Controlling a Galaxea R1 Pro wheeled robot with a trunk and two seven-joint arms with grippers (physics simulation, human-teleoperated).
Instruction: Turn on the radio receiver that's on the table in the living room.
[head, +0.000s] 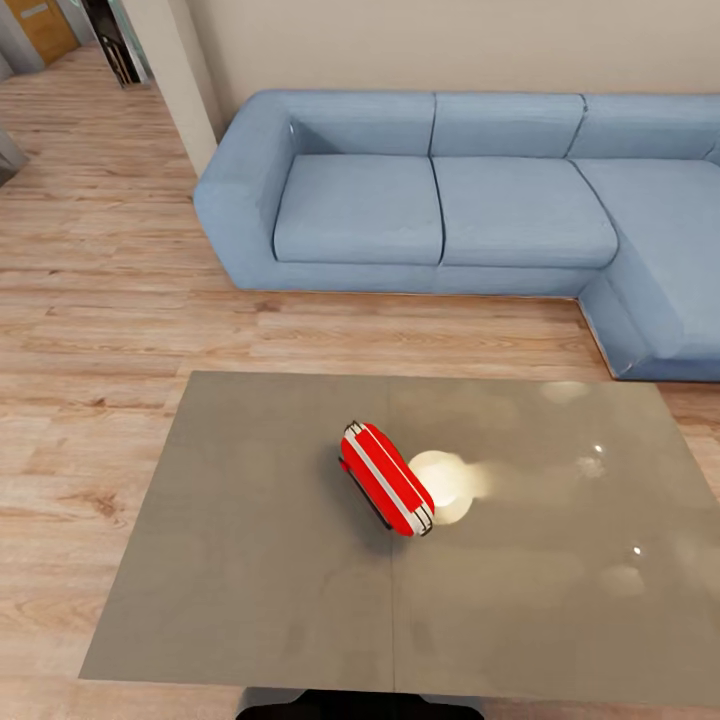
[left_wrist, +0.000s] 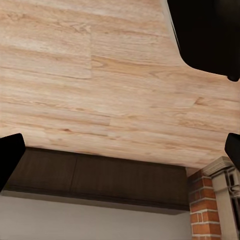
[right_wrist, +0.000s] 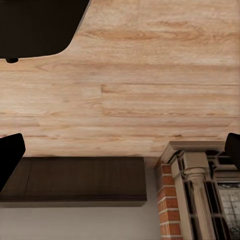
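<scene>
The red radio receiver (head: 385, 478) with its white edge band stands near the middle of the glossy grey table (head: 250, 560), turned diagonally. Its dial and speaker grille are hidden from the head view. In the left wrist view, my left gripper (left_wrist: 120, 155) is open, its dark fingertips (left_wrist: 10, 155) at the frame's edges over wood floor. The right gripper (right_wrist: 120, 152) in the right wrist view is open too, with nothing between its fingertips (right_wrist: 10, 155). Both wrist views look at floor, not the radio.
A blue L-shaped sofa (head: 440, 200) stands beyond the table, wrapping round at the right. Light wood plank floor (head: 100, 300) surrounds the table. A bright lamp reflection (head: 450, 485) lies beside the radio. A brick pillar (right_wrist: 170, 210) and dark panel (left_wrist: 100, 175) appear in the wrist views.
</scene>
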